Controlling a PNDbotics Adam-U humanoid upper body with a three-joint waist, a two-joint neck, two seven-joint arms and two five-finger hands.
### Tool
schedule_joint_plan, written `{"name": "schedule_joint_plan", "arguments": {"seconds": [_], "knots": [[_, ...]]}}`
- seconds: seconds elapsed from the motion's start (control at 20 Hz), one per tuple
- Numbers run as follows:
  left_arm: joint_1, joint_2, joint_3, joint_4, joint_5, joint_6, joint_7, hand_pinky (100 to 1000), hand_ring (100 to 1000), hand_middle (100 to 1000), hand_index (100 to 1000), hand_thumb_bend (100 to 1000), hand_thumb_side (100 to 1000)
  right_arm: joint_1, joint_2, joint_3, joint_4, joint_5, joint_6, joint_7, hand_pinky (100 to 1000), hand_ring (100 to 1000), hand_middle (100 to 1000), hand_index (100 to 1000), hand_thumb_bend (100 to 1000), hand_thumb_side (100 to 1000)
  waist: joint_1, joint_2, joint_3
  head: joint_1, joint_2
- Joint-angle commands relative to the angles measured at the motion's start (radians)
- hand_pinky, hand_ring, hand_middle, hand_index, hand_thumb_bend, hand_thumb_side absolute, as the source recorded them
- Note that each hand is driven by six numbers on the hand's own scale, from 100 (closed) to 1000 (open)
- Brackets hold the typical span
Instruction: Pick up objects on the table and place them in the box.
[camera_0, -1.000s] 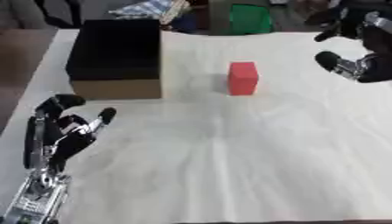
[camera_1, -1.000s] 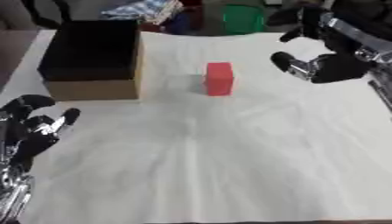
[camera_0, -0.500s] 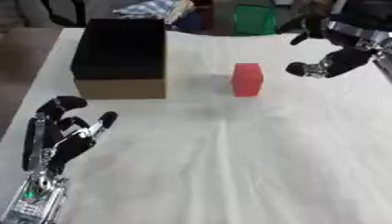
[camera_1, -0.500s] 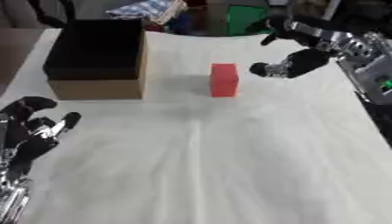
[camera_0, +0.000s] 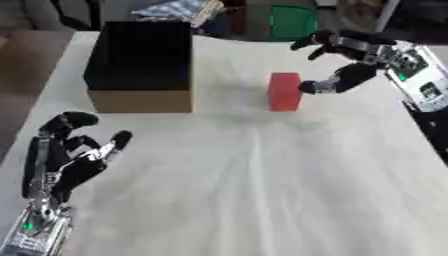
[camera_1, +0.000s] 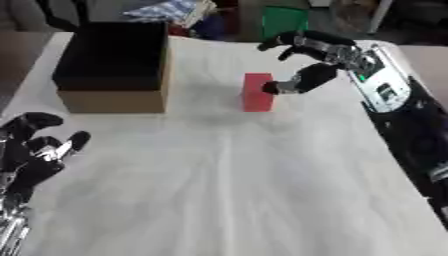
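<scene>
A red block (camera_0: 283, 91) stands upright on the white cloth, right of the box. The box (camera_0: 140, 65) is cardboard with a black inside and sits at the back left. My right hand (camera_0: 343, 62) reaches in from the right, open, its thumb tip touching or just short of the block's right side and its fingers arched above it. At the lower left my left hand (camera_0: 70, 155) rests idle with relaxed fingers curled toward the right.
A green bin (camera_0: 291, 21) and a heap of patterned cloth (camera_0: 179, 8) lie beyond the table's far edge. The white cloth (camera_0: 254, 185) spreads bare over the middle and front of the table.
My right hand has moved left and down from the far right to the red block's right side. The left hand has stayed in place.
</scene>
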Motion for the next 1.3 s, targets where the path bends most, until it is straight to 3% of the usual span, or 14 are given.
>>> {"name": "schedule_joint_plan", "arguments": {"seconds": [0.05, 0.7, 1.1, 1.3], "knots": [[-0.014, 0.013, -0.002, -0.011, 0.001, -0.001, -0.007, 378, 679, 551, 522, 817, 207, -0.035, 0.011, -0.021, 0.046, 0.059, -0.019, -0.013, 851, 1000, 891, 910, 512, 409, 0.000, -0.013, 0.006, -0.009, -0.008], [-0.019, 0.011, -0.006, -0.012, 0.003, 0.001, -0.016, 380, 681, 552, 523, 817, 208, -0.074, 0.077, -0.072, 0.220, 0.276, -0.064, -0.087, 895, 1000, 916, 919, 599, 404, 0.001, -0.015, 0.039, -0.029, -0.015], [-0.021, 0.011, -0.007, -0.013, 0.003, 0.002, -0.019, 380, 676, 550, 523, 818, 211, -0.074, 0.088, -0.088, 0.268, 0.331, -0.074, -0.126, 899, 1000, 918, 920, 609, 407, 0.004, -0.016, 0.047, -0.047, -0.024], [-0.022, 0.011, -0.007, -0.014, 0.002, 0.002, -0.019, 380, 675, 549, 523, 818, 215, -0.075, 0.088, -0.093, 0.280, 0.348, -0.076, -0.138, 903, 1000, 920, 921, 616, 408, 0.004, -0.017, 0.047, -0.082, -0.033]]}}
